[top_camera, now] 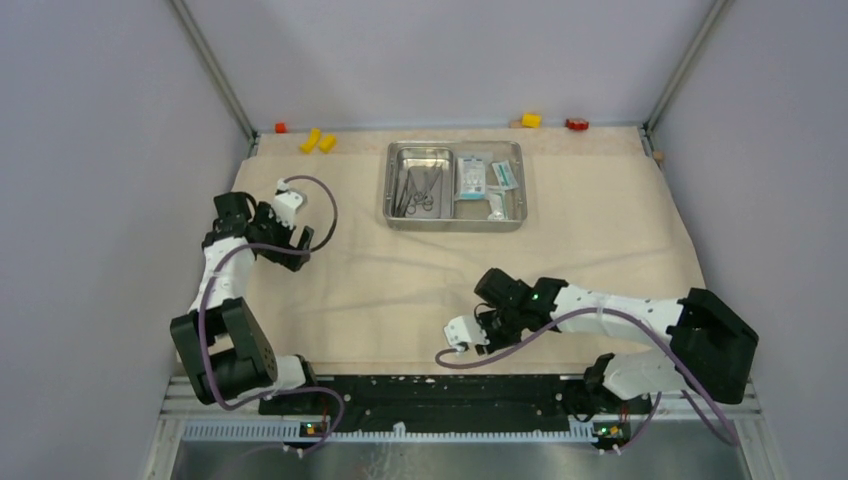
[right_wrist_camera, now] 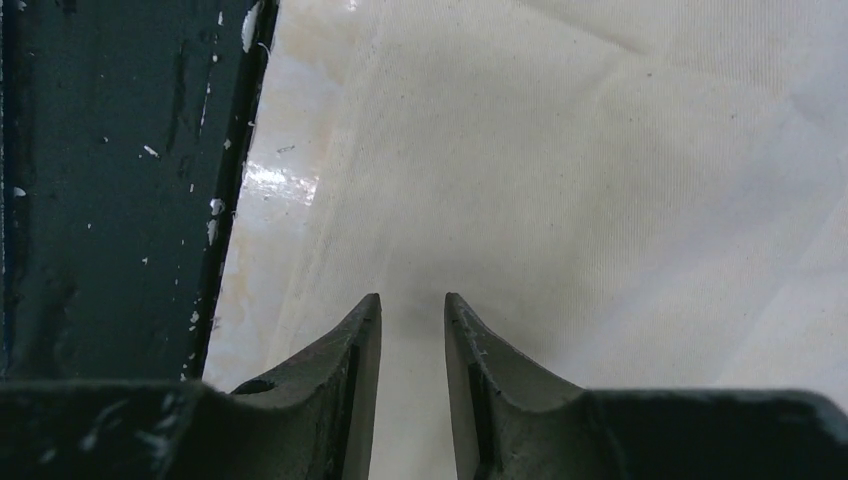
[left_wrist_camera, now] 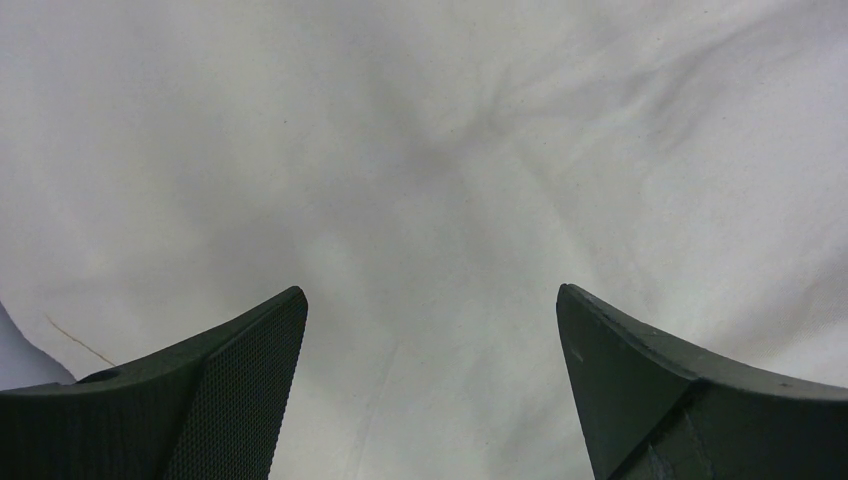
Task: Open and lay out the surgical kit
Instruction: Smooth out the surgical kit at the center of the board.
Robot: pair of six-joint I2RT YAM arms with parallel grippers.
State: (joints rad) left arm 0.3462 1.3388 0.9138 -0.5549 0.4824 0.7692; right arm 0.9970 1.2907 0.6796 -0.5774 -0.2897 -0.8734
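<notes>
Cloth-edge work at the near side: right gripper (right_wrist_camera: 412, 297) reaches low over the near hem of the beige cloth wrap (top_camera: 600, 230), jaws a narrow gap apart, nothing visibly between; a clean pinch wants one layer only, drawn flat; left gripper (left_wrist_camera: 430, 290), wrist bent down, hovers spread wide at left; steel tray (top_camera: 455, 226) sits far centre.

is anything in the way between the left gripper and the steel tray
Nothing visible. Only bare, lightly wrinkled beige cloth lies between the open left gripper and the steel tray, which sits at the far middle of the cloth.
</notes>
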